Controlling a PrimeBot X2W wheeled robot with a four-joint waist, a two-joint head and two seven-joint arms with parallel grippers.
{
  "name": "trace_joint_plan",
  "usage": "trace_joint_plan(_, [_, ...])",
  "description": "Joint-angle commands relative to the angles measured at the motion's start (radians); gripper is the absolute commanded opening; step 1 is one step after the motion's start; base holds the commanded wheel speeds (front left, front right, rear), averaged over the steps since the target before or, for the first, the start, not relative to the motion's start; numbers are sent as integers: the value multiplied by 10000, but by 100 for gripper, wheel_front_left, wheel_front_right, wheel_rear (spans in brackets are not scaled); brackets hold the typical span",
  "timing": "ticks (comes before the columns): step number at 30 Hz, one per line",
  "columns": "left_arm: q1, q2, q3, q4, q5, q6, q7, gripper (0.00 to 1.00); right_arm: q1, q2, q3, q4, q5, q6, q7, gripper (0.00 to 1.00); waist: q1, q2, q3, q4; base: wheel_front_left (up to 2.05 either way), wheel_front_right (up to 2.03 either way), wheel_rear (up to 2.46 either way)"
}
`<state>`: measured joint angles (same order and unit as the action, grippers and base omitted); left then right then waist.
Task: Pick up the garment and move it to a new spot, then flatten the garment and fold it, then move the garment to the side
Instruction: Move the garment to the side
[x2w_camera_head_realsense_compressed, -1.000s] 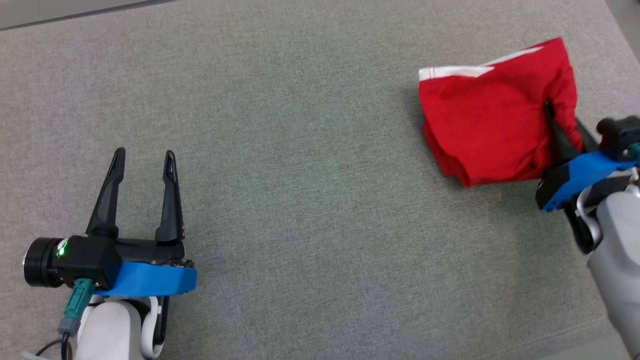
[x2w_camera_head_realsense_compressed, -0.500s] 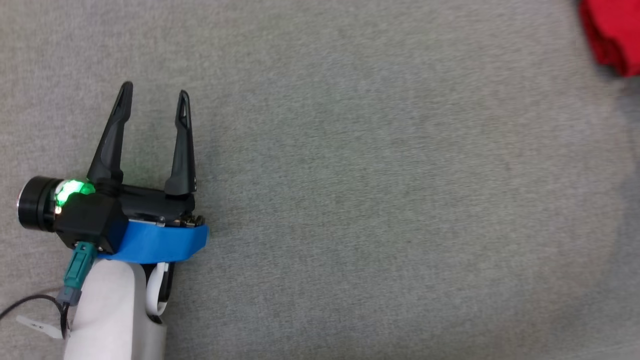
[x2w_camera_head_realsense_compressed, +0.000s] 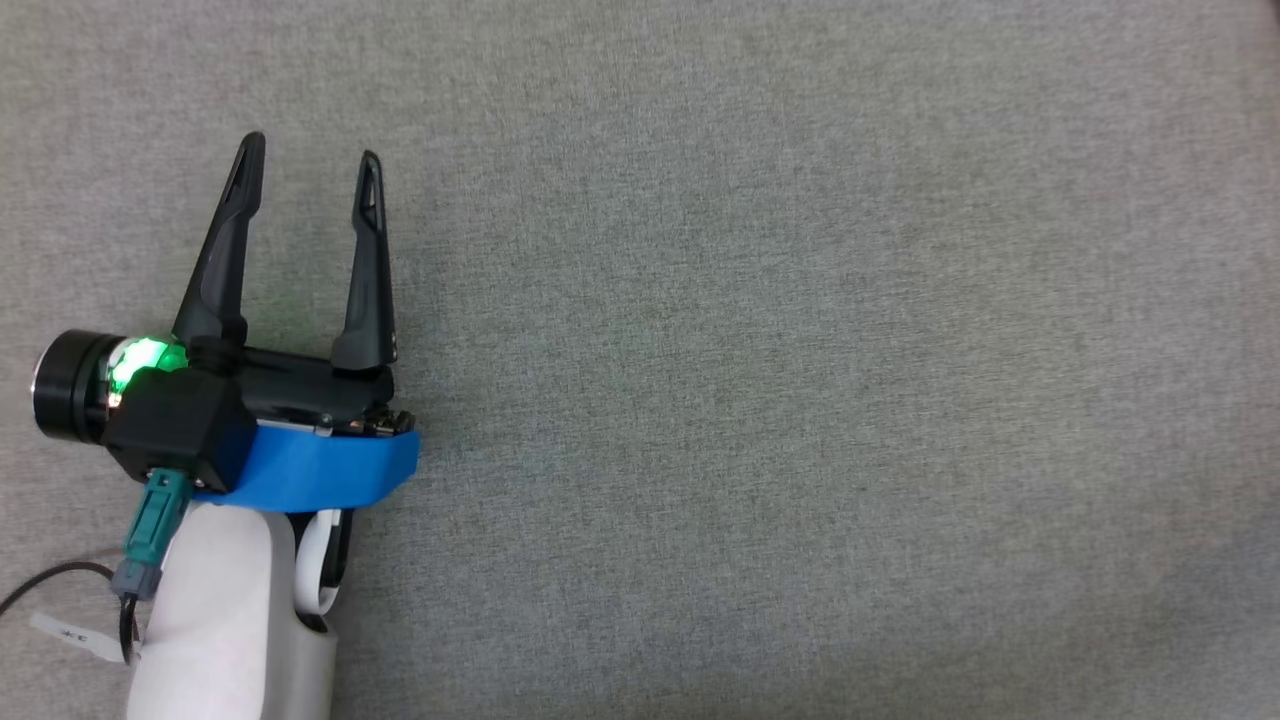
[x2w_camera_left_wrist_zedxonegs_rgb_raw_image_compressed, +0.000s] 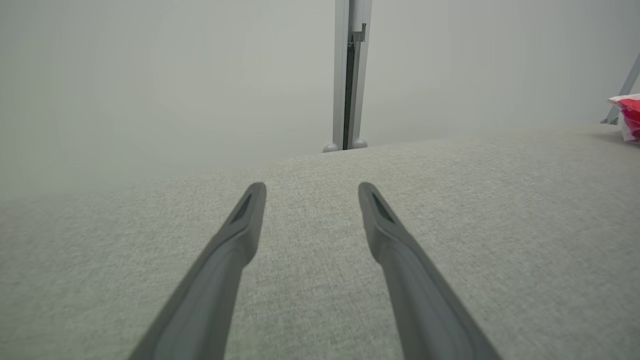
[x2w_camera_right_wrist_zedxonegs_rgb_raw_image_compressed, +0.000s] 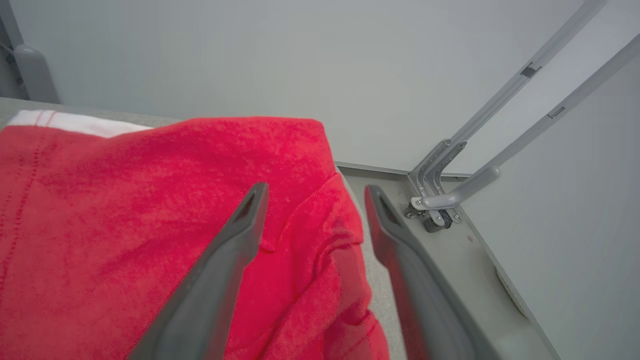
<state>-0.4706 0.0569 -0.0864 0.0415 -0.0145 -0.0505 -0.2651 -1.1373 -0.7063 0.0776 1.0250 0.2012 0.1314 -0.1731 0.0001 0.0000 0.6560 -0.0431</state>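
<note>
The right gripper (x2w_camera_right_wrist_zedxonegs_rgb_raw_image_compressed: 316, 188) tilts down over the folded red garment (x2w_camera_right_wrist_zedxonegs_rgb_raw_image_compressed: 125, 200), its two dark fingers parted wide and gripping nothing; a raised fold of cloth lies between them, the left finger above the red fabric, the right finger just beside its edge. The left gripper (x2w_camera_head_realsense_compressed: 312, 150) is held low over the grey cloth-covered table (x2w_camera_head_realsense_compressed: 800, 350), pale forearm behind it, fingers pointing straight ahead and spread wide, empty; the garment sits well off to the right of those fingers.
</note>
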Motion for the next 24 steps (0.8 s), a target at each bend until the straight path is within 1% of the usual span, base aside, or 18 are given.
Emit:
trace_joint_plan(1, [140,46,63,46,-47,56,13,100,-60,61,-114,90,-114,-14,-248,100,-1,0,-238,-13,0,0,0])
trace_joint_plan(5, [458,39,188,162,-185,136,11,100,348,454,-343,-34,-387,-13,-739,100,-1,0,-918,-46,0,0,0])
trace_joint_plan(8, [858,27,328,253,-288,172,11,100,783,922,-489,-573,-594,-13,-888,100,-1,0,-1580,-62,0,0,0])
trace_joint_plan(9, [970,25,377,276,-302,196,11,100,975,1142,-511,-836,-655,-13,-912,100,-1,0,-1811,-60,0,0,0])
trace_joint_plan(11, [1282,18,459,326,-372,228,10,100,1443,1616,-644,-1773,-751,-13,-924,100,-1,0,-2221,-63,0,0,0])
trace_joint_plan(13, [1530,16,568,362,-446,245,10,100,2184,2144,-809,-2690,-781,-14,-925,100,-1,0,-2648,-13,0,0,0])
trace_joint_plan(16, [1943,1,723,432,-547,290,10,100,3215,2849,-747,-3859,-896,-13,-928,100,-1,0,-3155,59,0,0,0])
trace_joint_plan(20, [2459,-17,868,542,-633,302,10,100,4589,3795,-516,-4904,-811,-11,-929,100,-1,0,-3778,137,0,0,0])
trace_joint_plan(24, [2869,-24,1005,683,-687,261,10,100,5748,4459,-310,-5765,-626,-13,-931,100,-1,0,-4226,207,0,0,0])
